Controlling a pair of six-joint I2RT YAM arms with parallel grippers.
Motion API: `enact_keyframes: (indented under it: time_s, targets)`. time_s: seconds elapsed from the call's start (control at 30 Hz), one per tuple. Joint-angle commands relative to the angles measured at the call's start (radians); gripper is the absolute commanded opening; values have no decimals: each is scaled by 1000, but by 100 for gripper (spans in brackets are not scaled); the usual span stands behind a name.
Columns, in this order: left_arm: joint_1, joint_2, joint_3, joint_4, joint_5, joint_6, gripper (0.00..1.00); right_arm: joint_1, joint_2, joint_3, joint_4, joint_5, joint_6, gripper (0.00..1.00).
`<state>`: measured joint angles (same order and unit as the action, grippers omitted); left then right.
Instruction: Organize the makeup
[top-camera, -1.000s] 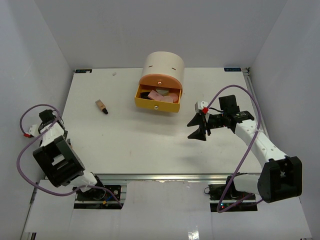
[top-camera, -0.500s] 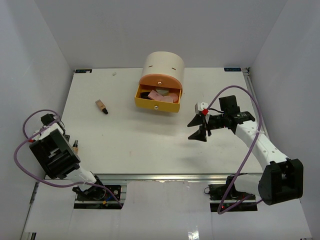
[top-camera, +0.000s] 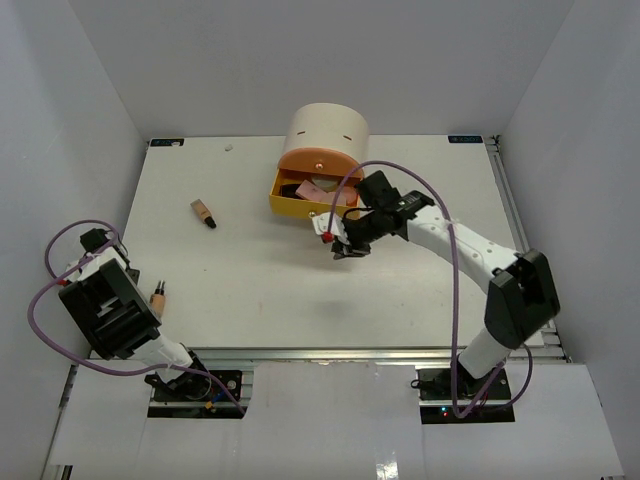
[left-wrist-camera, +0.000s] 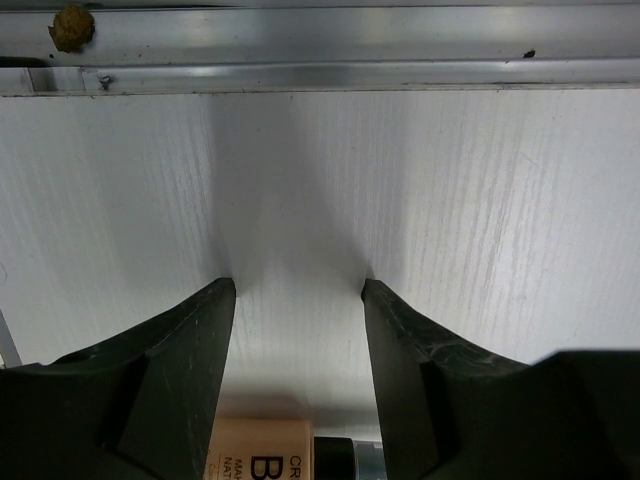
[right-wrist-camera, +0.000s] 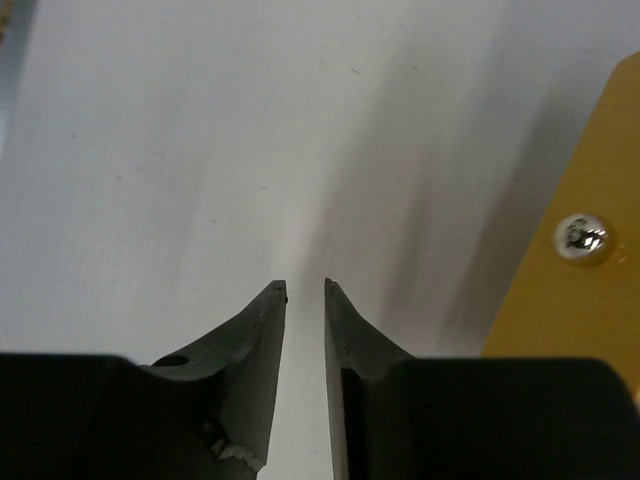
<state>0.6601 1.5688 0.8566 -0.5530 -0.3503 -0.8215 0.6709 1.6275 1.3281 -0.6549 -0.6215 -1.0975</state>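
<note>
Tan bottle lies on the table beside the left gripper's open, empty fingers — and the right arm has just swung in.

A second bottle lies on the table, well apart from both sets of fingers. The pink compacts are in the open yellow drawer. The right gripper jumped from out wide to just beside the drawer front, its fingers going from spread to nearly pressed together, empty — probably lining up to nudge the drawer, though two bottles aren't in yet.

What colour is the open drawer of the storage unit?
Yellow; the drawer shows best in the top external view.
</note>
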Motion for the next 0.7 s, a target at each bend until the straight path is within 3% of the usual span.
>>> enact_keyframes:
  time_s: [0.0,0.17,0.23,0.4,0.6,0.67]
  targets:
    - [1,6,-28,2,82,-4,65,47,191,218,85,313,82,26]
    - [1,17,-28,9,107,1,65,38,372,409,272,685,270,26]
    - [1,22,-28,10,115,3,65,16,392,431,345,725,320,26]
    - [1,23,-27,14,133,4,66,-7,392,445,414,737,335,37]
    - [1,26,-26,18,147,7,66,-6,366,381,402,654,295,51]
    - [1,22,-27,20,152,8,66,-8,364,394,341,573,212,54]
